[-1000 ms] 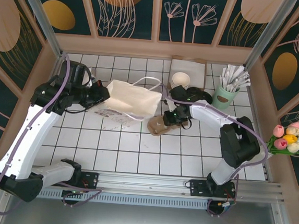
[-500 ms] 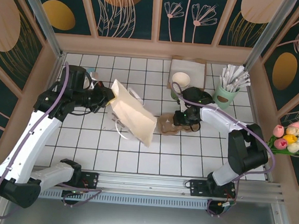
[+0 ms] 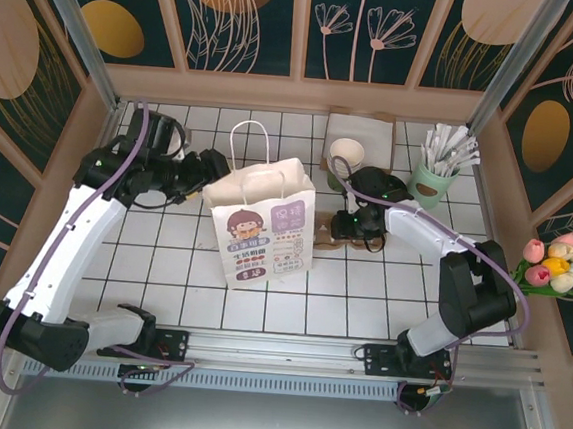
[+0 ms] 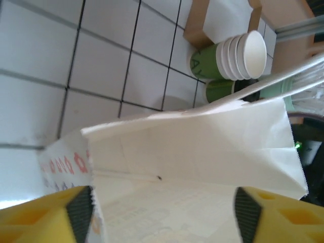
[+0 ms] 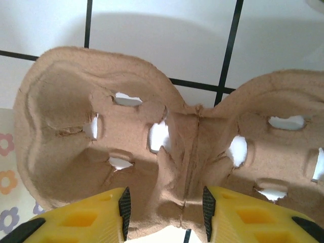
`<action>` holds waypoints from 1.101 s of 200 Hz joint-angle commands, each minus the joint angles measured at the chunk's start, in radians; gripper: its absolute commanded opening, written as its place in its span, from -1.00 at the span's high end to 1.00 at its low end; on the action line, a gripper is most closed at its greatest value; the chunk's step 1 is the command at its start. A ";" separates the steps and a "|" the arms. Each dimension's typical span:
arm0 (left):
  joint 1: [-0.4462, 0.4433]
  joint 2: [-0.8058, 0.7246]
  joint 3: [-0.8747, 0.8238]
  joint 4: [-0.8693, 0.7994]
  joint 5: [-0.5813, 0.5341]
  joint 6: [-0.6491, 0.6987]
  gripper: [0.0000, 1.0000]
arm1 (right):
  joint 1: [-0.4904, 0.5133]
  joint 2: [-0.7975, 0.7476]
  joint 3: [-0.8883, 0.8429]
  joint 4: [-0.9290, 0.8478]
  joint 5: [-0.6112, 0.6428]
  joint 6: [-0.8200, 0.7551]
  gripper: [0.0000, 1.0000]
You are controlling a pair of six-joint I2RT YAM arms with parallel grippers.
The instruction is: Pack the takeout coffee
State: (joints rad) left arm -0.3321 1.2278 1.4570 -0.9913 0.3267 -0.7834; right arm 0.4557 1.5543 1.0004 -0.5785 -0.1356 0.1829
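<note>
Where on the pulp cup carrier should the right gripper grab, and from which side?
Pinch the carrier's centre rib between its wells, coming straight down from above: it lies flat on the table, and that rib looks narrow enough for the jaws to straddle.

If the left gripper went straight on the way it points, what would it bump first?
Probably the tall white paper bag: its wall sits right ahead of the open left gripper, though depth is hard to judge.
</note>
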 commanded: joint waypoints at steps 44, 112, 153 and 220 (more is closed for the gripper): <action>0.004 -0.081 0.014 0.163 -0.040 0.512 -0.97 | -0.002 -0.020 0.007 0.014 0.017 0.009 0.05; -0.003 0.058 -0.033 0.161 0.228 0.954 -0.97 | 0.003 -0.042 -0.016 0.040 0.029 0.046 -0.19; -0.004 -0.092 -0.184 0.346 0.198 1.029 -0.97 | 0.007 -0.037 -0.027 0.051 0.048 0.057 -0.28; -0.002 -0.156 -0.178 0.275 0.247 1.138 -0.97 | 0.007 -0.033 -0.021 0.042 0.078 0.050 -0.50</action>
State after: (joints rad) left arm -0.3328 1.0645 1.2736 -0.6937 0.4732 0.2615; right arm 0.4580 1.5448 0.9859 -0.5377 -0.0860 0.2245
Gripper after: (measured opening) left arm 0.985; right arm 0.698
